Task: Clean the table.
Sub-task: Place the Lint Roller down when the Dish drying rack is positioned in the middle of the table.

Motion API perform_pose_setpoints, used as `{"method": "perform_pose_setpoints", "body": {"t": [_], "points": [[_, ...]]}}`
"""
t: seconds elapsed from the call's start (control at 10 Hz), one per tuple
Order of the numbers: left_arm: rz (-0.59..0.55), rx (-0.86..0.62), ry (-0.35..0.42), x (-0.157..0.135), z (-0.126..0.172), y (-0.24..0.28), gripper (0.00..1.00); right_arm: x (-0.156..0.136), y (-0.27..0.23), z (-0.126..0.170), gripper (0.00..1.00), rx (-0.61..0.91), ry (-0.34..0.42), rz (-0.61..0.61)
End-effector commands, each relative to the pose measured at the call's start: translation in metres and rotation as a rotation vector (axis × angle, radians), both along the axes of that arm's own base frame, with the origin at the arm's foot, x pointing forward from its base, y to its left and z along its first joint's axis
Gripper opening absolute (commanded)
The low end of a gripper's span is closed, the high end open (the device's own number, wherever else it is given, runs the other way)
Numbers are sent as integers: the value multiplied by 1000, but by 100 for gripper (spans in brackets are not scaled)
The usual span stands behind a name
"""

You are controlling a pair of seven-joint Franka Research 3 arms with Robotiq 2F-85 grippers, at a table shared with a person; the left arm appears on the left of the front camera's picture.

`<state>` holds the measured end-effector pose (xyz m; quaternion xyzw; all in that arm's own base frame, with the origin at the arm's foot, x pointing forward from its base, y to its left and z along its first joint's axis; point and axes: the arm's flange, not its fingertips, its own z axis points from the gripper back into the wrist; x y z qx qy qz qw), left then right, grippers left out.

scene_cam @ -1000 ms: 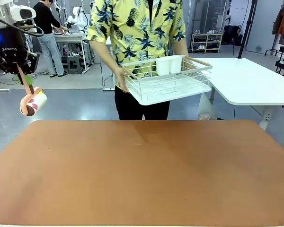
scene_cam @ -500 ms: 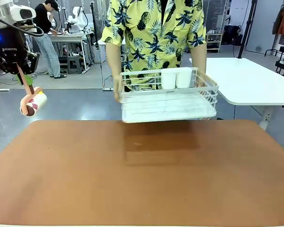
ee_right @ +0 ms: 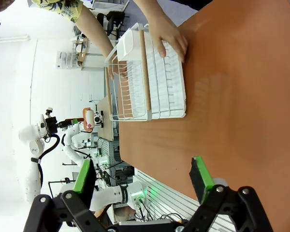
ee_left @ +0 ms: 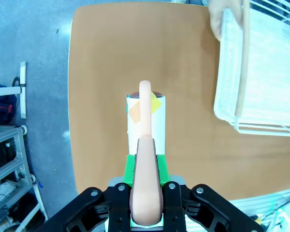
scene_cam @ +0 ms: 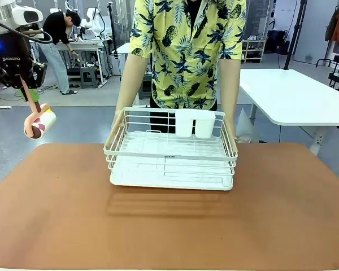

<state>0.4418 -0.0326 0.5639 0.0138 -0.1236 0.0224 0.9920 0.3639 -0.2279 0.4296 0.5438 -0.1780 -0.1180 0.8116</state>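
The wide reddish-brown matte bench [scene_cam: 56, 220] with rounded corners filled the foreground of the front view, and a white wire dish rack with pale wooden handles [scene_cam: 170, 164] sat near its far edge, midway across. A person in a yellow leaf-print shirt stood behind it with one hand [scene_cam: 114, 132] on each end of the rack. Two white cups [scene_cam: 194, 123] stood in the rack's far right corner.

As far as could be judged, the cleaning had not begun: the bench top showed no visible dirt, and the rack sat where a pass would have to run, so the whole job seemed still to lie ahead.

The left gripper [scene_cam: 29, 96] hung above the left part of the bench, its fingers clamped on the pink handle of a lint roller with a white patterned drum [scene_cam: 39, 123], which dangled clear of the bench. In the right wrist view the right gripper [ee_right: 142, 181] hovered over bare bench, its green-padded fingers [ee_right: 201, 174] wide apart and holding nothing.
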Motion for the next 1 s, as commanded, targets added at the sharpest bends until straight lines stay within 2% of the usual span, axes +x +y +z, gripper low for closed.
{"method": "perform_pose_setpoints", "body": {"t": [0.0, 0.9], "points": [[-1, 15, 3, -3, 3, 2, 21, 0, 0, 2, 100, 5, -23, 5], [-1, 15, 3, -3, 3, 2, 21, 0, 0, 2, 100, 5, -23, 5]]}}
